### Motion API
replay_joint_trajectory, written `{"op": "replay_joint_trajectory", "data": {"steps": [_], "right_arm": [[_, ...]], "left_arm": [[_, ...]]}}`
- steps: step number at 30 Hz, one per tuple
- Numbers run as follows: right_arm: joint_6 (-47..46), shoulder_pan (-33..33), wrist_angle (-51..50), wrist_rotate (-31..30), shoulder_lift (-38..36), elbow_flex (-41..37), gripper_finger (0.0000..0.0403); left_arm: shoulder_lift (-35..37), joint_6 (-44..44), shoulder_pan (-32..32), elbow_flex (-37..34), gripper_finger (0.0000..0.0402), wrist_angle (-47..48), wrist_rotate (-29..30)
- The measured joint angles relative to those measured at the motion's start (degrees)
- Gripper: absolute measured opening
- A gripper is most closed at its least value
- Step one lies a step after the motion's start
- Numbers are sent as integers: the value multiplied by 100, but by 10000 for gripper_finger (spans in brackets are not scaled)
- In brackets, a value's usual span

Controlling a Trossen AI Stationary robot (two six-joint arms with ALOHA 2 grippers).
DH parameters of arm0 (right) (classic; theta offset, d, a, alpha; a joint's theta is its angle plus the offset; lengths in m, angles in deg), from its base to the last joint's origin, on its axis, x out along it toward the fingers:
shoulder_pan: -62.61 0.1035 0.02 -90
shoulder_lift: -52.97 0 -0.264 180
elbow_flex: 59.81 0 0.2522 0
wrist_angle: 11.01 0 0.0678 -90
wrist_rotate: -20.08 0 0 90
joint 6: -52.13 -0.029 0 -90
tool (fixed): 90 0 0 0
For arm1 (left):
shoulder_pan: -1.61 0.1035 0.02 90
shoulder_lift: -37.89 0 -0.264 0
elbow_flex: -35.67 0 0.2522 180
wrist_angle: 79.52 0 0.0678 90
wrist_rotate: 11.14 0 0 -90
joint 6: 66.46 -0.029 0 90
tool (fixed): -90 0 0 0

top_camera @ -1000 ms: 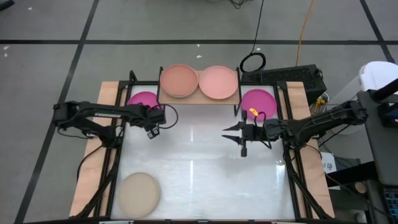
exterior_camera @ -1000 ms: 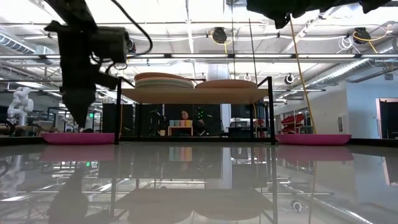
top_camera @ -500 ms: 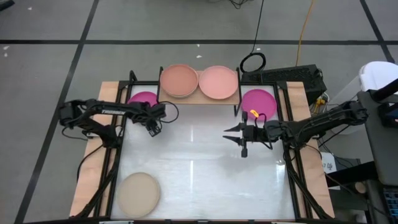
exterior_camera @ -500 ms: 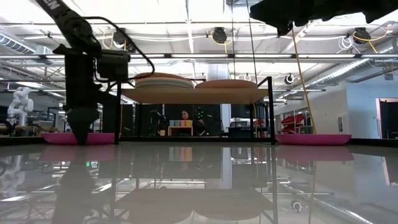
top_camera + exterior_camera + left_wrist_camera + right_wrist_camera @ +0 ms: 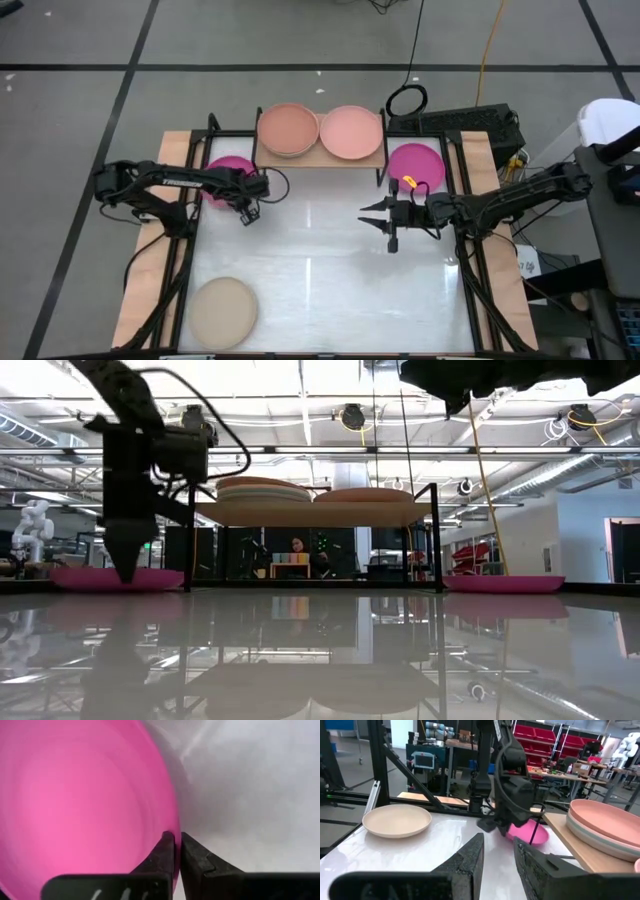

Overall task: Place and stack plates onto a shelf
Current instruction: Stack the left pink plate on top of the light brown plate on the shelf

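Magenta plate (image 5: 75, 805) rim pinched in left pincer (image 5: 177, 851)

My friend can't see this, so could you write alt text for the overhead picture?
Two robot arms over a white table: the left tool grips a magenta plate beside a wooden shelf holding plates. The right tool hovers mid-table; a beige plate lies at bottom left.

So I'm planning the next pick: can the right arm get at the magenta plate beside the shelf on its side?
Probably yes. The magenta plate lies flat on the table just beyond the right gripper, beside the shelf, not under it. Nothing lies between them.
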Motion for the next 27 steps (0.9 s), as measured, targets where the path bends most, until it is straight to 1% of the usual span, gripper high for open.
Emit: {"op": "replay_joint_trajectory", "data": {"steps": [4,8,10,13,16,17,19,21,23,25,27], "right_arm": [[-8,0,0,-2,-1,0,91],[-3,0,0,-2,-1,0,91],[-1,0,0,-1,-1,0,91],[3,0,0,-1,-1,0,91],[-161,8,294,51,-2,0,91],[-321,34,532,150,-41,0,91],[-484,112,1084,618,-184,0,91],[-450,228,1475,1109,-373,0,91],[-384,377,1633,1489,-519,0,91],[-269,551,1650,1567,-637,0,91],[-112,720,1655,1535,-700,0,91]], "left_arm": [[0,420,-555,490,10,864,-372],[0,686,-1287,1061,10,1222,-901],[2,672,-1654,1368,10,1271,-1153],[0,465,-2213,1914,10,1094,-1479],[4,216,-2724,2512,10,1047,-1488],[4,156,-2871,2703,10,952,-1439],[6,-43,-3128,3081,10,747,-1166],[7,-397,-3339,3418,10,649,-602],[7,-885,-3495,3672,10,417,211],[9,-1417,-3534,3867,10,133,772],[9,-2029,-3456,4007,10,-156,940]]}}
